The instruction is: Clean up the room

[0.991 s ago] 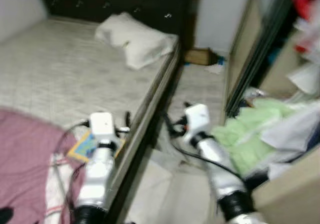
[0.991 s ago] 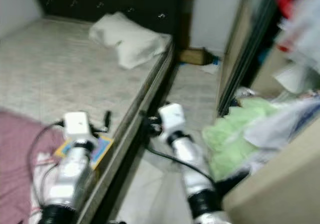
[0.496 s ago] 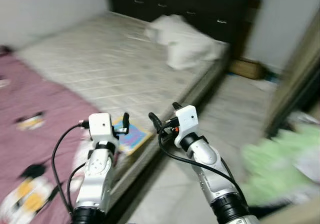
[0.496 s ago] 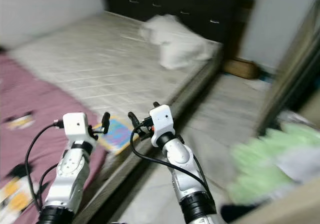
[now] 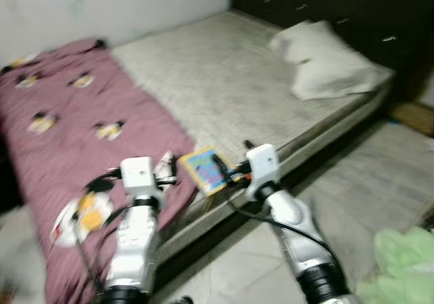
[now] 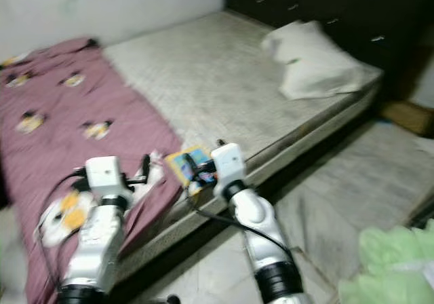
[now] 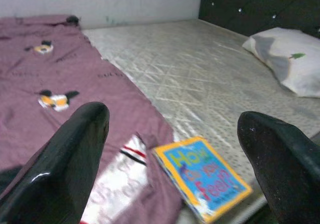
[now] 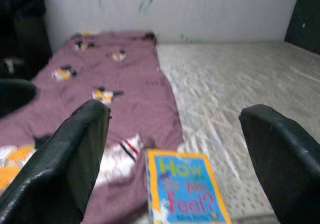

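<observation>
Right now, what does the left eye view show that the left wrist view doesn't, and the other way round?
Left eye view alone: both silver arms, the grey tiled floor and a heap of pale green cloth. Left wrist view alone: the left pincer close up, its two black fingers spread apart, and lettering on the cover. Both: the colourful yellow-edged picture book at the mattress edge, the maroon patterned blanket and the white pillow.

A low bed with a bare grey mattress stands against a pale wall, its dark tufted headboard behind, grey tiled floor alongside.
</observation>
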You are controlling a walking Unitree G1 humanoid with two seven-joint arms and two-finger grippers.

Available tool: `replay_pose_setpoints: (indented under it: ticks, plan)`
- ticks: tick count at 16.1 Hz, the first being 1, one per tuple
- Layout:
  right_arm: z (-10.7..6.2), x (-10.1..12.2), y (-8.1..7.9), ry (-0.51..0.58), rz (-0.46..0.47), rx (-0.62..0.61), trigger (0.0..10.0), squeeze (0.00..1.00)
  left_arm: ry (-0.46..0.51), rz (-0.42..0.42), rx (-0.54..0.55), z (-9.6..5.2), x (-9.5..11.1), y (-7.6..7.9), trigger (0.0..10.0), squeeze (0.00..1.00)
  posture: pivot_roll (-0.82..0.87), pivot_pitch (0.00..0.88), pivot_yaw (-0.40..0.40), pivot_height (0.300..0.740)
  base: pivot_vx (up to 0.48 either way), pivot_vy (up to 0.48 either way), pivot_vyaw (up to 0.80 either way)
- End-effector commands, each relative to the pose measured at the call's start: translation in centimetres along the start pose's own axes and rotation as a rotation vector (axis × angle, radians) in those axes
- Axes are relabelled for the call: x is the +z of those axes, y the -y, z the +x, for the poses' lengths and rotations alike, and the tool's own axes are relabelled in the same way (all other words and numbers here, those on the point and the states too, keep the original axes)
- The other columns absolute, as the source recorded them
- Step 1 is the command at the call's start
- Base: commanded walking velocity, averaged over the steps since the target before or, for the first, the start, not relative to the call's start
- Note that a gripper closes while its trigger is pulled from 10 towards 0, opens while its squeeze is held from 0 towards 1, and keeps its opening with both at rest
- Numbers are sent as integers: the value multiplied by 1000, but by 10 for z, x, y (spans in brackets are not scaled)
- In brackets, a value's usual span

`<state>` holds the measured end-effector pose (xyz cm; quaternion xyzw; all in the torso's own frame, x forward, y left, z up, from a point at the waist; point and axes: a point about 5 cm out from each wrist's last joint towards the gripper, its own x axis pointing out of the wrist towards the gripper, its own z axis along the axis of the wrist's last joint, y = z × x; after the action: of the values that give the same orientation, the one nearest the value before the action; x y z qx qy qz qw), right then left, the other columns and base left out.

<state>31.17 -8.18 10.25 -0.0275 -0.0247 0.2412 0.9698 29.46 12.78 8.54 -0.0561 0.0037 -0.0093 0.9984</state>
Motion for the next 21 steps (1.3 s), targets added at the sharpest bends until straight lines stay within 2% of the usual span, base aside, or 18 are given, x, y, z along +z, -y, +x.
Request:
replay_pose_setpoints:
  ticks: [1, 3, 7, 10, 14, 18, 21]
  plan:
    - [5, 7, -7, 27, 10, 22, 10000, 0, 8, 11, 24, 0, 4, -7, 10000, 0, 42, 79, -3, 740, 0, 0, 769]
    - [5, 8, -5, 30, 4, -2, 10000, 0, 7, 14, 27, 0, 4, -7, 10000, 0, 42, 79, -3, 740, 0, 0, 603]
    - [4, 13, 6, 62, 13, -93, 10000, 0, 7, 21, 46, -2, 4, -9, 10000, 0, 42, 79, -3, 740, 0, 0, 0]
    - [3, 15, 6, 73, -25, -81, 10000, 0, 7, 23, 31, -1, 5, -7, 10000, 0, 40, 84, -1, 740, 0, 0, 265]
    - [3, 15, 4, 73, -1, -81, 10000, 0, 10, 2, -16, -2, 5, -2, 10000, 0, 35, 87, 1, 740, 0, 0, 705]
    - [4, 14, 6, 69, 6, -85, 10000, 0, 26, -11, -62, -4, 7, 2, 10000, 0, 36, 89, -2, 740, 0, 0, 0]
    - [3, 14, 5, 67, 1, -85, 10000, 0, 29, -19, -83, -4, 8, 4, 10000, 0, 36, 89, -2, 740, 354, 0, 0]
